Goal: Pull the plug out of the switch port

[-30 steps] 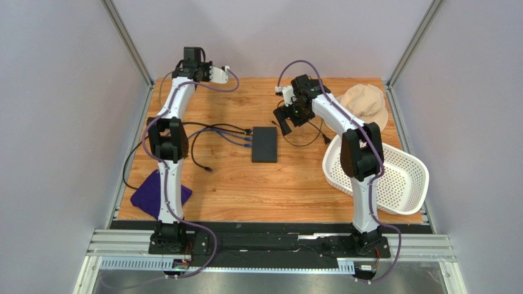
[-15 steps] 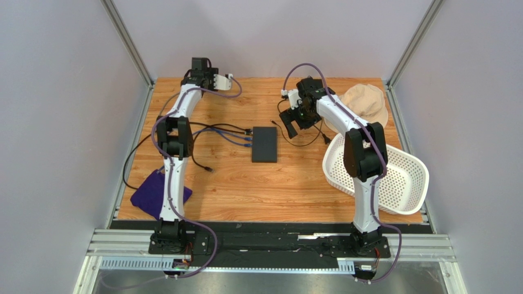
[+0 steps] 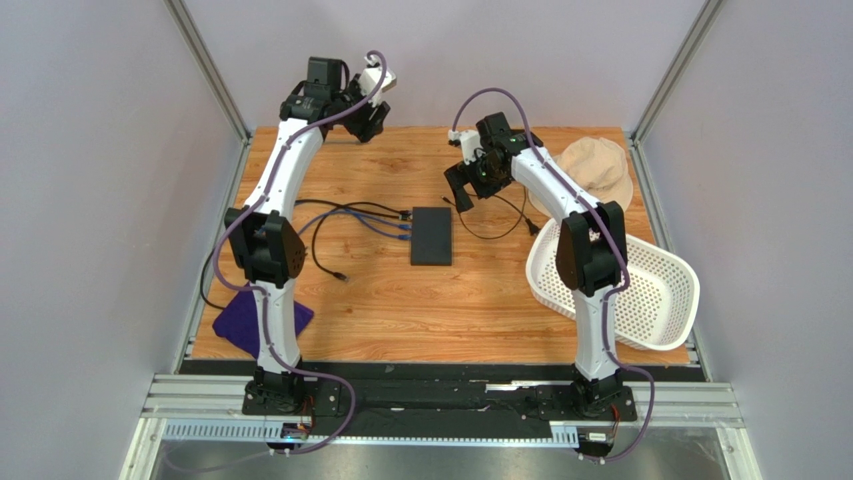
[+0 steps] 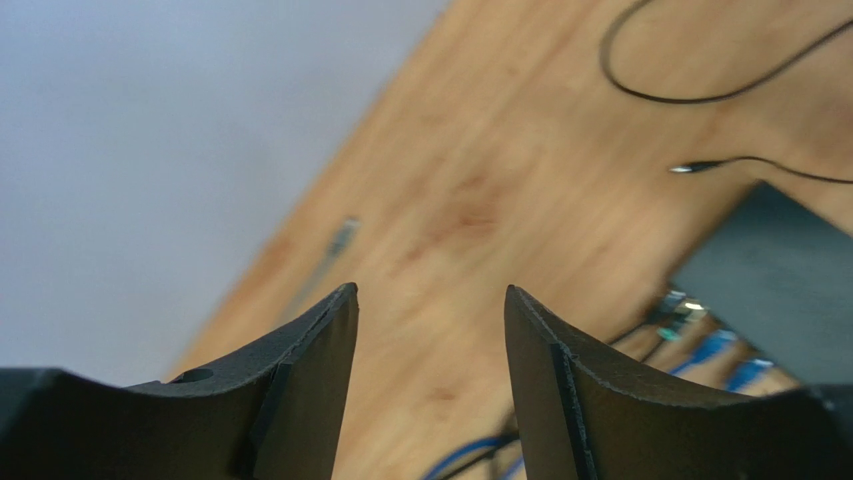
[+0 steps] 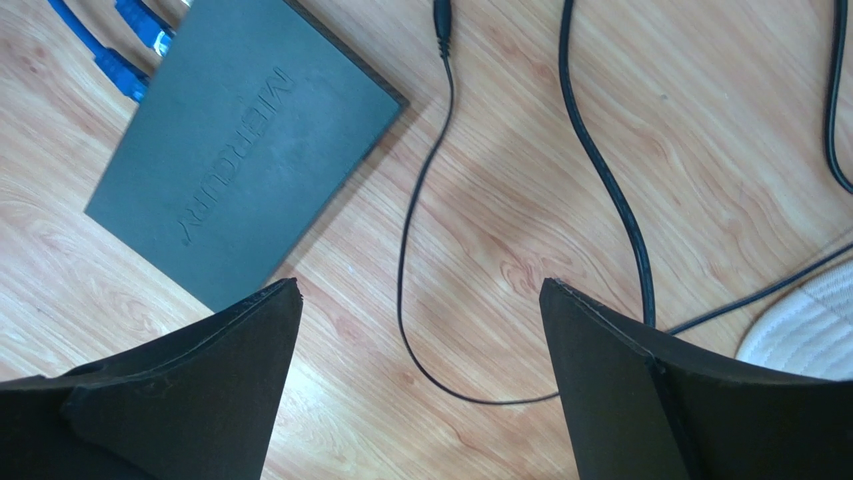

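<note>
The flat black switch [image 3: 432,235] lies at the middle of the wooden table, with blue plugs [image 3: 403,231] and a black lead at its left long side. My left gripper [image 3: 368,118] hangs open and empty above the table's back edge, far from the switch. Its wrist view shows the switch [image 4: 776,285] and the blurred blue plugs [image 4: 701,340] off to the right of the left gripper [image 4: 429,292]. My right gripper [image 3: 463,190] hovers open just behind and to the right of the switch. In the right wrist view the switch [image 5: 240,140] and blue plugs [image 5: 120,50] sit upper left of the empty right gripper [image 5: 420,285].
A thin black cable [image 5: 410,260] with a loose barrel tip [image 5: 441,22] curls on the wood right of the switch. A white basket [image 3: 661,300] and a beige hat [image 3: 596,170] stand on the right. Black cable loops [image 3: 318,240] and a purple cloth [image 3: 245,315] lie on the left.
My left gripper went from shut to open, and rose and swung to the right over the back edge. My right gripper stayed open and shifted only slightly near the switch.
</note>
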Robot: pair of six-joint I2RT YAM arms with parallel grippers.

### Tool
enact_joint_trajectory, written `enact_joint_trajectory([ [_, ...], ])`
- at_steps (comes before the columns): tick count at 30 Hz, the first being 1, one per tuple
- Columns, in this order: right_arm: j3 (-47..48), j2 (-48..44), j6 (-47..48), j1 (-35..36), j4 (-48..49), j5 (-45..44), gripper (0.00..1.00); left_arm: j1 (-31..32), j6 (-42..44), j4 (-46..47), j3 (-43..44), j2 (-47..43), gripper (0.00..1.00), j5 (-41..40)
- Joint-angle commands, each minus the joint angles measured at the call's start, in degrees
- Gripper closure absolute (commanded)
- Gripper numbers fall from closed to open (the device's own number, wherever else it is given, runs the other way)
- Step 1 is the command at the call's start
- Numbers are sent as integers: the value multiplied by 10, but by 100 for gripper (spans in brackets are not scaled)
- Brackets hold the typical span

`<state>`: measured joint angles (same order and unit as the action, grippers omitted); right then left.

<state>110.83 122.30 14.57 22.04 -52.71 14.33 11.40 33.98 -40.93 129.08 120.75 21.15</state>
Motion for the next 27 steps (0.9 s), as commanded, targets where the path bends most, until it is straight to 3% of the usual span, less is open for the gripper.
enact_joint_trajectory([
  [1, 44, 29, -12, 18, 12, 18, 9, -4, -147, -105, 17, 83, 36, 103],
  [8, 168, 120, -20, 50, 20, 54, 16, -31, -317, -107, 17, 100, 36, 163],
  [12, 242, 173, -21, 66, 19, 92, 10, -35, -313, -86, -64, 24, 31, 158],
  [17, 302, 231, -12, 82, 26, 128, 7, -52, -337, -107, -97, -20, 25, 175],
  [22, 306, 257, -6, 84, 24, 142, 7, -61, -353, -87, -153, -78, 24, 171],
  [27, 299, 261, 3, 84, -9, 235, 9, -63, -345, -93, -160, -93, 24, 166],
])
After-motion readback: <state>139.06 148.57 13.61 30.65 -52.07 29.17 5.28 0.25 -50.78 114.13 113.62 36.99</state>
